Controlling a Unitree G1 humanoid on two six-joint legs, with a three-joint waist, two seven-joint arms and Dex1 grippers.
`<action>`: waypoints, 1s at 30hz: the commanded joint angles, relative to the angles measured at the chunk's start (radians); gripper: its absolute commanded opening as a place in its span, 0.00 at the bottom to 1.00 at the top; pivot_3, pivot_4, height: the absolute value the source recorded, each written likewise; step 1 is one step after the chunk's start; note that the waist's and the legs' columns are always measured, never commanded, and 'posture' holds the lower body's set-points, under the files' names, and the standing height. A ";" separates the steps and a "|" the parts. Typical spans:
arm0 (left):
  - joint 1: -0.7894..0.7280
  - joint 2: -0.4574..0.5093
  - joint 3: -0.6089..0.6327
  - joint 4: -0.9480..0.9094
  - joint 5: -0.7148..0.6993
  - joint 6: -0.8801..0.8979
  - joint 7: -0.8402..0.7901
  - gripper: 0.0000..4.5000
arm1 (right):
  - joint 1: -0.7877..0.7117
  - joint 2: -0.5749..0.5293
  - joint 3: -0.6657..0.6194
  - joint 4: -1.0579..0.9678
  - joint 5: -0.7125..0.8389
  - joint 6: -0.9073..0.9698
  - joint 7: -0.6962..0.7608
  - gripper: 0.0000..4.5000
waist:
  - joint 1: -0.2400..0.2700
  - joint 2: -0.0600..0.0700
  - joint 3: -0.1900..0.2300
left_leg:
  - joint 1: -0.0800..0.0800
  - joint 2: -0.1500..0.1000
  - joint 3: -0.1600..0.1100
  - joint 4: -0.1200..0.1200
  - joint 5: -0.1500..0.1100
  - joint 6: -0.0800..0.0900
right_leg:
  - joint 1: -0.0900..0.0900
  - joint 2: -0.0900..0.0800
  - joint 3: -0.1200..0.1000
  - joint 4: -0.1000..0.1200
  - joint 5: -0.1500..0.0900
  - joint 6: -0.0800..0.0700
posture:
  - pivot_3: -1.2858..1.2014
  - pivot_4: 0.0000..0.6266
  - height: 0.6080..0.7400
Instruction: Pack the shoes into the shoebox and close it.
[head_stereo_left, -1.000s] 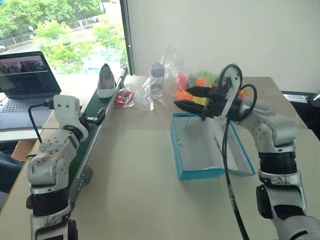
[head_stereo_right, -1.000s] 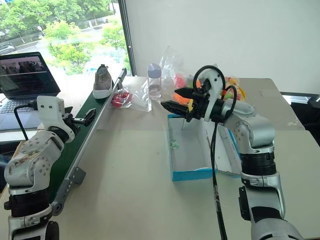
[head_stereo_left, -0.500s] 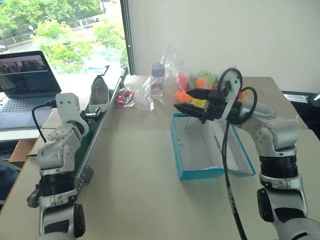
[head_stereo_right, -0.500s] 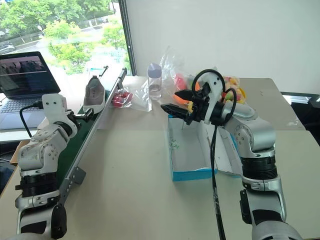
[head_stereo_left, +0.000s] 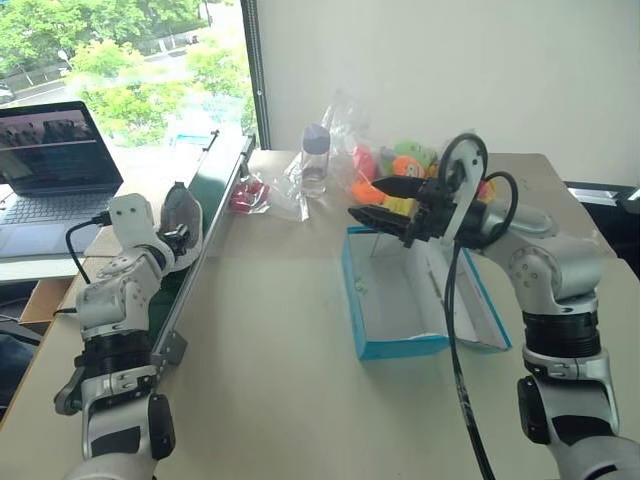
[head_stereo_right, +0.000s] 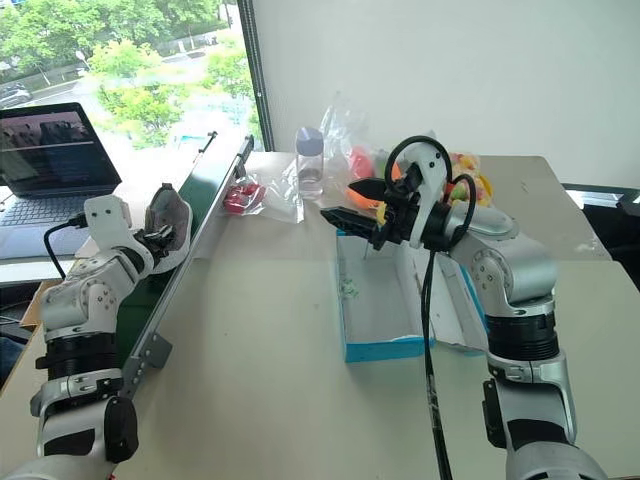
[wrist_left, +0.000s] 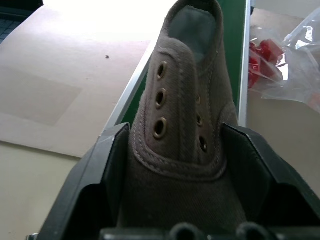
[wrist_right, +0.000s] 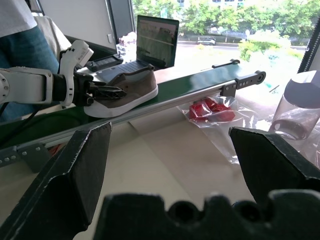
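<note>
A grey shoe (head_stereo_right: 170, 221) is seen on the green conveyor belt (head_stereo_right: 200, 195) at the table's left edge, upright so that its opening is turned up, with the left gripper (head_stereo_right: 160, 238) at its near end. The blue shoebox (head_stereo_right: 380, 300) is set open on the beige table (head_stereo_right: 270, 370), its pale inside bare. The right gripper (head_stereo_right: 345, 202) is held above the box's far end, its black fingers spread apart. Behind it a clear bottle (head_stereo_right: 309, 162), plastic bags (head_stereo_right: 262, 195) and bright plush toys (head_stereo_right: 462, 175) are gathered. A laptop (head_stereo_right: 50, 160) is placed far left.
</note>
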 joint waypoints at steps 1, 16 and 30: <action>0.006 -0.011 0.013 -0.040 -0.022 0.025 0.002 0.34 | -0.008 -0.011 -0.007 -0.033 0.007 -0.003 -0.005 1.00 | 0.003 0.000 0.000 | 0.000 0.000 -0.001 0.000 0.000 -0.001 | 0.000 0.000 -0.001 0.000 0.000 0.000 | 0.52 0.24 1.00; -0.037 -0.043 -0.035 -0.277 -0.065 -0.068 -0.063 0.01 | -0.052 0.034 -0.072 0.005 0.112 0.134 -0.081 1.00 | 0.000 0.000 0.000 | -0.003 0.000 -0.001 0.000 0.000 -0.001 | -0.002 -0.003 -0.001 -0.001 0.000 0.000 | 0.52 0.24 1.00; -0.201 -0.196 -0.250 -0.434 -0.199 0.086 -0.138 0.01 | -0.122 0.179 -0.264 0.091 0.339 0.423 -0.370 1.00 | 0.000 0.000 0.000 | -0.003 -0.001 -0.001 0.000 0.004 0.009 | -0.001 0.000 -0.002 -0.001 0.000 0.000 | 0.52 0.24 1.00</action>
